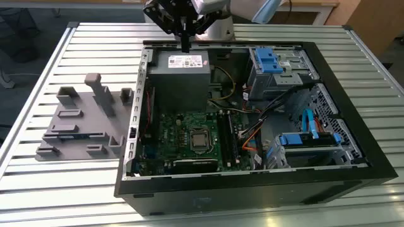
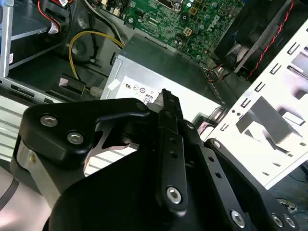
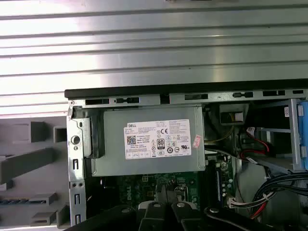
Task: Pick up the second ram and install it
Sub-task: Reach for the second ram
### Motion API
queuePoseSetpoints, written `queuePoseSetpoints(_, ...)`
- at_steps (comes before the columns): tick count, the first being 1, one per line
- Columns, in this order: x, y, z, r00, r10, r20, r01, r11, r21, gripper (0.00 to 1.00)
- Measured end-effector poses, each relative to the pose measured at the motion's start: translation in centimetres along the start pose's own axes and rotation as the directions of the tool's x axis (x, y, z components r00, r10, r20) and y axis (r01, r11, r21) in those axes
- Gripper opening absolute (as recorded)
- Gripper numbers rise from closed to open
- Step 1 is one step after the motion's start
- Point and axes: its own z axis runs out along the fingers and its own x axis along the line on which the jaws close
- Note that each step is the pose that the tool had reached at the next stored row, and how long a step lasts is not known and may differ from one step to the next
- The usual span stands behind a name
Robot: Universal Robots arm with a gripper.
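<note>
**One ram in the fixture, claw closed over the case**

The open computer case (image 1: 252,189) lay on its side on the slatted metal tabletop (image 1: 75,198), its inside facing up. The claw (image 1: 185,46) hung over the far end of the case in the exterior view. It was directly above the grey power supply (image 1: 179,71) mounted inside the case and did not touch it. Its two fingers (image 3: 163,195) were pressed together with nothing held between them. In the second wrist view they read as a single dark bar over the power supply's white label (image 2: 139,91).

The second ram (image 1: 68,136) was outside the case, on the exterior view's left of it. It showed as a thin blue-green strip lying in a low slot of the grey plastic fixture (image 1: 82,118). That fixture sat on the tabletop just beside the case wall. The ram was well apart from the claw and untouched.

Inside the case, the green motherboard (image 1: 189,142) filled the middle, and its long black slots (image 1: 224,137) ran along the side toward the exterior view's right. Whether a stick already sat in one of them could not be told. A blue drive bracket (image 1: 268,61) occupied the case's far corner on the exterior view's right.
</note>
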Motion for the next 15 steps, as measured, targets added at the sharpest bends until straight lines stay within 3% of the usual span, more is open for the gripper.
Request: queuePoseSetpoints(15, 0.57, -0.04, -0.02, 1.0, 0.0, 0.0, 0.0, 1.0, 0.0, 0.11)
